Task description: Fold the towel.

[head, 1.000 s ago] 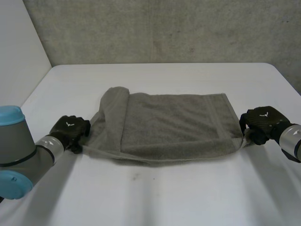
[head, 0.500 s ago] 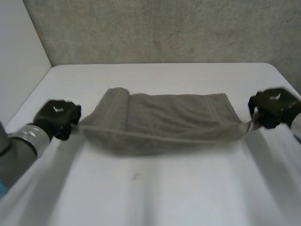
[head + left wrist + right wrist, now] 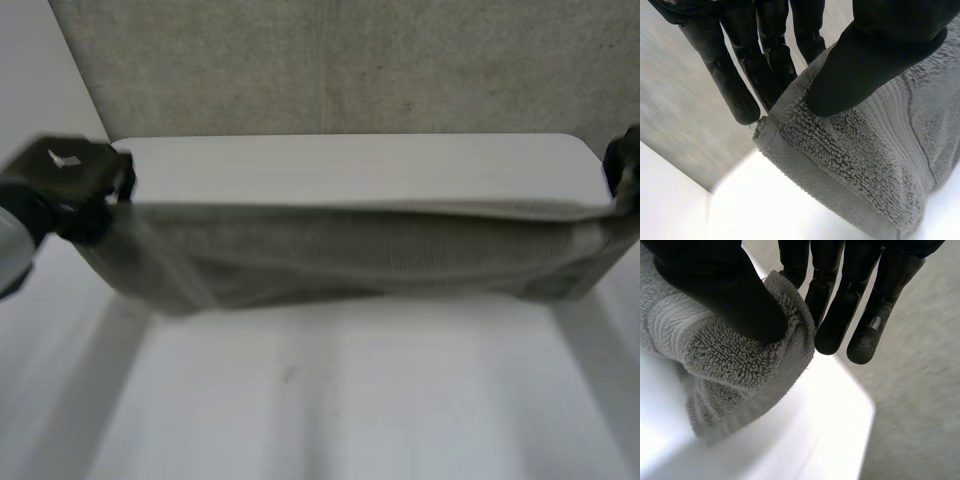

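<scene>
Place: we read it as a robot lab / test cell, not a home.
Table [image 3: 330, 400]: plain white top w/ rounded corner.
Wall [image 3: 350, 60]: bare grey concrete right behind it; a white panel [image 3: 40, 90] on the left side.
Gear: we see black machine hands, left hand [image 3: 65, 180] & right hand [image 3: 618, 160], each pinching one end of a grey towel [image 3: 380, 255].

A white bench [image 3: 330, 400] with rounded far corners stands against a rough grey concrete wall [image 3: 350, 60]. A plain white wall [image 3: 35, 90] meets the concrete at the left side.
</scene>
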